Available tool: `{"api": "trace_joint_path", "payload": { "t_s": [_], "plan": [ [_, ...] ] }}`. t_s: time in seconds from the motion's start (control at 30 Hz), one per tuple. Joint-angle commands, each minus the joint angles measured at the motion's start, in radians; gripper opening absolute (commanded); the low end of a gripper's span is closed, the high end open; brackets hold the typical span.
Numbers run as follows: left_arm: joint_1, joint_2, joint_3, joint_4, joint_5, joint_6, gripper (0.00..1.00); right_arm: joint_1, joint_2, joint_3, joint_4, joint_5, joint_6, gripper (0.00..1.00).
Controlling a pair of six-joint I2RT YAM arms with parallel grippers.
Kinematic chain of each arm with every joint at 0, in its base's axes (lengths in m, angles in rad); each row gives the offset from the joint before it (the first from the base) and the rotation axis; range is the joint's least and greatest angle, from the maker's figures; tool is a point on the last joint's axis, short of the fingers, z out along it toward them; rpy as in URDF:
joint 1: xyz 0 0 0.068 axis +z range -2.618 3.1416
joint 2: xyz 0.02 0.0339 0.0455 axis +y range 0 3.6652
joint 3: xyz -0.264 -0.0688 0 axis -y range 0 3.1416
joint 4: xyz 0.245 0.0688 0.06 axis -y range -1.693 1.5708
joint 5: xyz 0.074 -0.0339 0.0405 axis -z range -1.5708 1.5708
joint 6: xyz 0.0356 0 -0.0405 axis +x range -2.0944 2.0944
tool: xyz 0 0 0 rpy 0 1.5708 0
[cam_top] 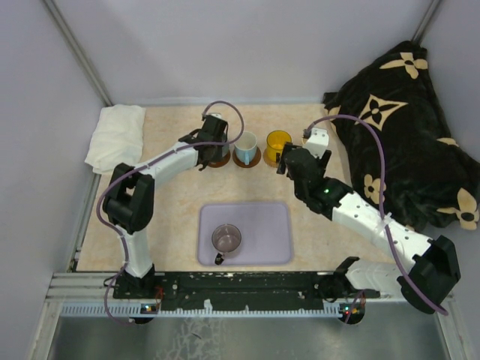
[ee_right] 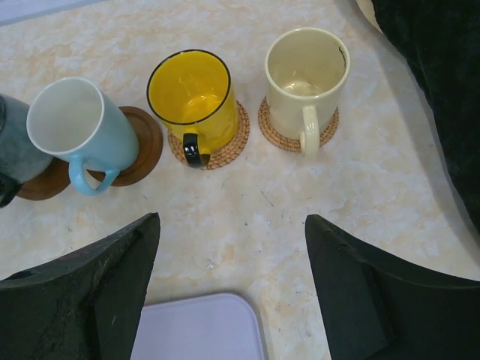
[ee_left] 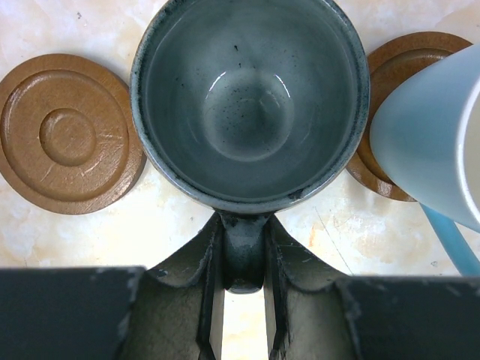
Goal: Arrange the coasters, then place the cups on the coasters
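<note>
My left gripper (ee_left: 244, 251) is shut on the handle of the dark grey-green cup (ee_left: 251, 97), at the left end of the back row (cam_top: 215, 142). A brown coaster (ee_right: 39, 184) shows under that cup's edge; whether the cup rests on it I cannot tell. An empty brown coaster (ee_left: 67, 135) lies to its left. The light blue cup with the blue handle (ee_right: 79, 127) stands on a dark coaster (ee_right: 144, 142). On woven coasters stand the yellow cup (ee_right: 191, 94) and the cream cup (ee_right: 306, 79). The mauve cup (cam_top: 226, 239) sits on the tray. My right gripper (ee_right: 232, 247) hangs open and empty in front of the row.
The lavender tray (cam_top: 262, 225) lies at the near middle of the table. A folded white cloth (cam_top: 116, 135) is at the back left. A black blanket with cream flowers (cam_top: 405, 127) is heaped along the right side, close to the cream cup.
</note>
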Motion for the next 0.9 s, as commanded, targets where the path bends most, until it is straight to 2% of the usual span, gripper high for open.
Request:
{"api": "trace_joint_path", "payload": {
  "t_s": [0.0, 0.7, 0.87],
  "plan": [
    [0.004, -0.037, -0.006, 0.059, -0.011, -0.033, 0.0, 0.002, 0.006, 0.047, 0.024, 0.009, 0.013, 0.78],
    [0.006, -0.044, -0.063, 0.08, -0.017, -0.069, 0.0, 0.002, 0.003, 0.032, 0.019, -0.012, 0.033, 0.78],
    [0.006, -0.048, -0.066, 0.058, -0.014, -0.086, 0.07, 0.003, 0.006, 0.031, 0.024, -0.019, 0.035, 0.78]
  ]
}}
